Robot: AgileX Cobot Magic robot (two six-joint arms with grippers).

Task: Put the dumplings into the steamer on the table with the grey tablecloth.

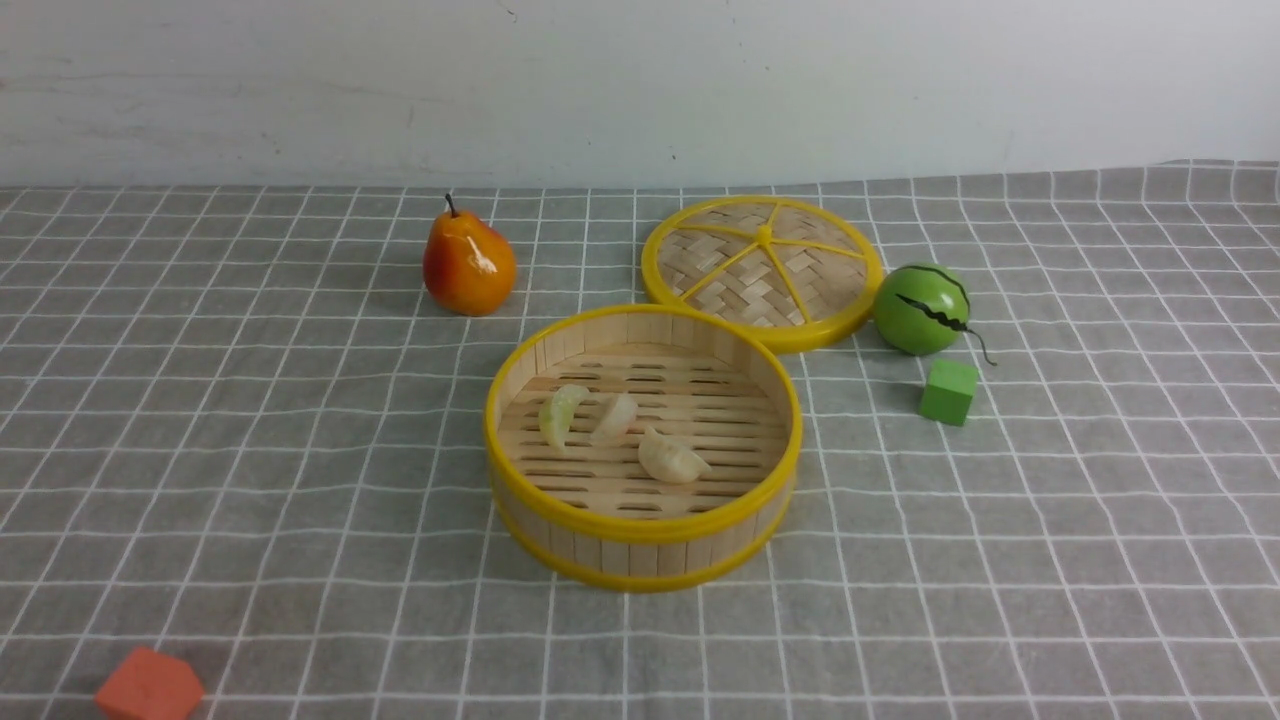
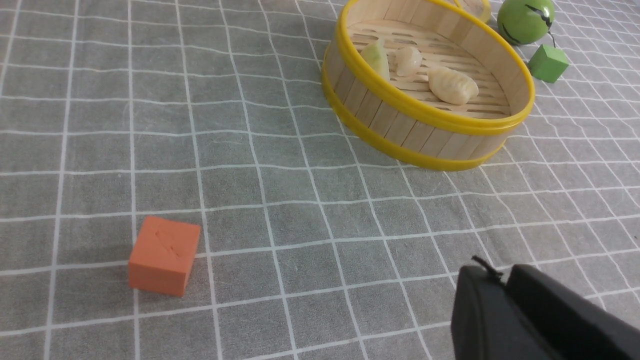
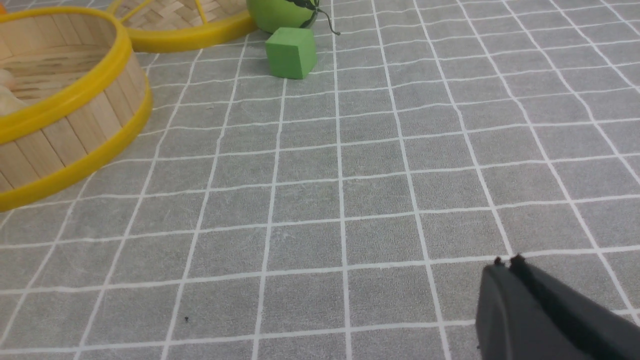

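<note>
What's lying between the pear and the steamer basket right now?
Nothing: in the front view only bare grey tablecloth separates the pear from the steamer.

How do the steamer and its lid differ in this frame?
The steamer is a deep basket with an upright slat wall; the lid is flat and woven. The steamer holds all three dumplings; the lid carries nothing. The steamer sits nearer the robot, and the lid lies behind it to the right, beside the green ball. Both are round, bamboo and yellow-rimmed.
</note>
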